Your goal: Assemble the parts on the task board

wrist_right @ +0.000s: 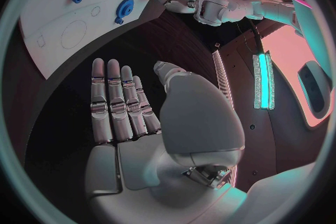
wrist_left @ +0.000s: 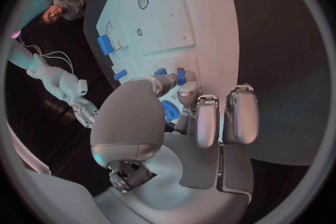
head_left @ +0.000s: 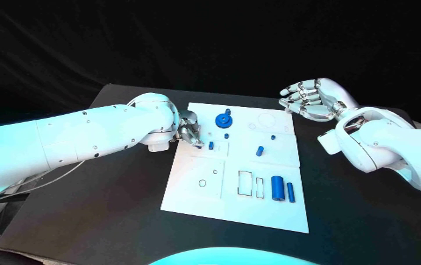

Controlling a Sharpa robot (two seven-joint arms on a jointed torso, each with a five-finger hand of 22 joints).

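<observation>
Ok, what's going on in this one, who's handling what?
The robot is working over the white task board. Its left hand is down at the board's left edge, fingers at a small blue peg beside the blue gear; a firm grip can't be confirmed. The right hand hovers open off the board's far right corner, holding nothing. Two blue cylinders lie loose near the board's right side.

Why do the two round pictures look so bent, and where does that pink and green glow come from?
Both wrist views come through fisheye lenses, so the task board's straight edges curve. In the right wrist view a lit green strip glows beside pinkish light, tinting the right hand. The head view is undistorted, with a dark backdrop behind the evenly lit board.
</observation>
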